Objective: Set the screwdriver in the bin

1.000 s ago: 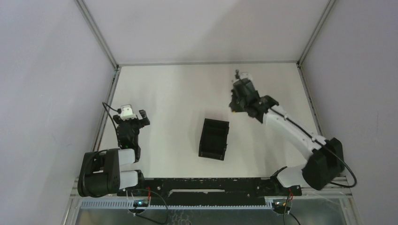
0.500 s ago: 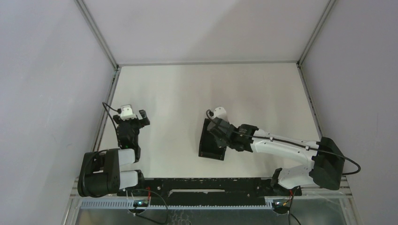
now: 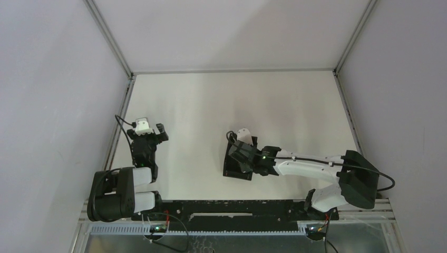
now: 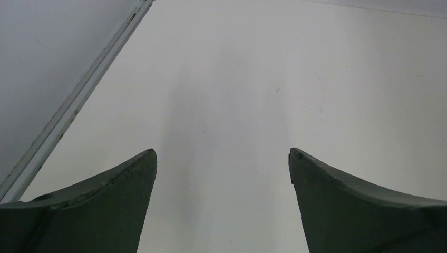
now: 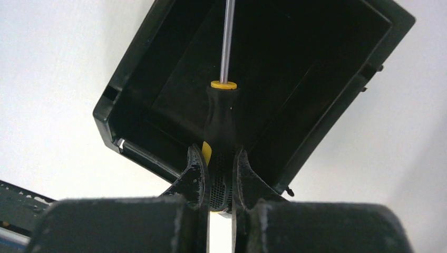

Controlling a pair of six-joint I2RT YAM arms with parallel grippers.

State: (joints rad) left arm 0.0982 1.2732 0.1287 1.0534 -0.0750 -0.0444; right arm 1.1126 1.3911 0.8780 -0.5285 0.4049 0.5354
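Right fingers [image 5: 194, 176] clamp the screwdriver [image 5: 222, 118] by its black handle, shaft pointing to twelve o'clock across the bin [image 5: 316, 58], mid desk [image 3: 200, 100]. Left fingers [image 4: 100, 205] stand apart at nine o'clock.

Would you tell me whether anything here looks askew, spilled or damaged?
Only the small black rectangular plastic bin sits skewed on the white table; nothing looks spilled or damaged. The right fingers hold the slim black-and-yellow screwdriver over it.
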